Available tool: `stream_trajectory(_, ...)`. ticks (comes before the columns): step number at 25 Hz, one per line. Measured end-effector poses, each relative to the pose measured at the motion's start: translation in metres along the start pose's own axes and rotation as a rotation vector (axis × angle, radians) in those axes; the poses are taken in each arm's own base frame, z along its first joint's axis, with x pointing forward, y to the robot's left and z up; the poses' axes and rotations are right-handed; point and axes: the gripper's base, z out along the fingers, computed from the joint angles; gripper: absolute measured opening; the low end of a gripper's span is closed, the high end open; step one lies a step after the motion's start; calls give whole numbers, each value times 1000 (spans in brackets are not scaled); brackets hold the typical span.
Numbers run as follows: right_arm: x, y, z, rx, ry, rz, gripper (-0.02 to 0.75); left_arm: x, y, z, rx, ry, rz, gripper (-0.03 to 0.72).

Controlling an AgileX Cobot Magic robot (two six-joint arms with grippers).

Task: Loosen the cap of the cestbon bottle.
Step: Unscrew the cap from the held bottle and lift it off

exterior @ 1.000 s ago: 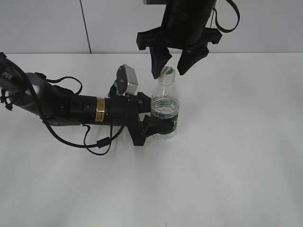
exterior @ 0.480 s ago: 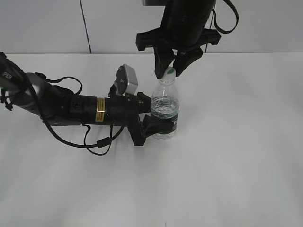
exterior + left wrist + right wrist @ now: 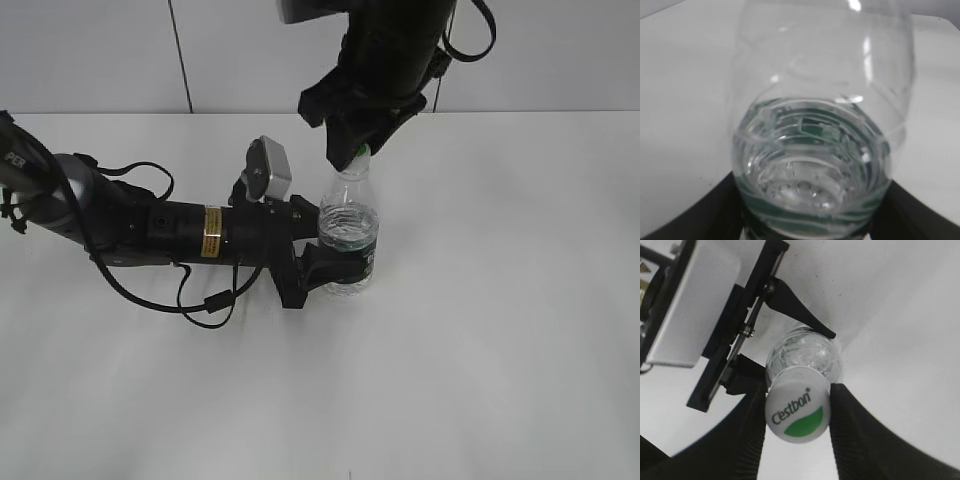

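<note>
My left arm lies low across the left half of the exterior frame, its left gripper (image 3: pixel 335 255) clamped from the side around the body of the cestbon bottle (image 3: pixel 349 235) at center. My right arm descends from the top center, wrist rotated, its right gripper (image 3: pixel 357 150) pinching the cap (image 3: pixel 796 410) between both dark fingers (image 3: pixel 752 432) from above.

"Cestbon" on the cap (image 3: pixel 797 410).
</note>
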Motion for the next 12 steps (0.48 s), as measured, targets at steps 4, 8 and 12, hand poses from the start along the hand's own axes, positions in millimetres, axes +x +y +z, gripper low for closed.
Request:
stream_trajectory(4, 0, 0, -1, -1, -4, -418, 296, 0, 0, 0, 0, 0, 0, 418)
stream_trajectory(8, 0, 0, -1, 1, -6, -864, 296, 0, 0, 0, 0, 0, 0, 418)
stream_trajectory(12, 0, 0, -1, 2, -6, -1218, 296, 0, 0, 0, 0, 1, 0, 418)
